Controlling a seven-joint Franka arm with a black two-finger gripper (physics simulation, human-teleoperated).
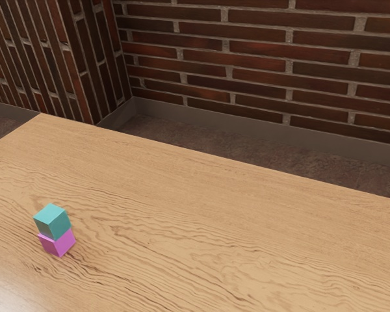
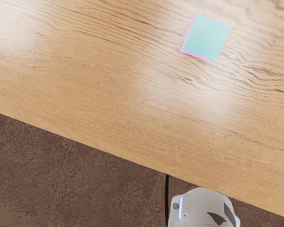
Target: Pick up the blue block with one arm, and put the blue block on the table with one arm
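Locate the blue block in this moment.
The blue block sits on top of the pink block, near the lower left corner of the exterior view, on the wooden table.

The blue block (image 1: 52, 222) partly hides the pink block (image 1: 58, 244).

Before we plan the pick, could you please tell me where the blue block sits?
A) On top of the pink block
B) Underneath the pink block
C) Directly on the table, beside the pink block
A: the blue block rests on the pink block, which stands on the table.
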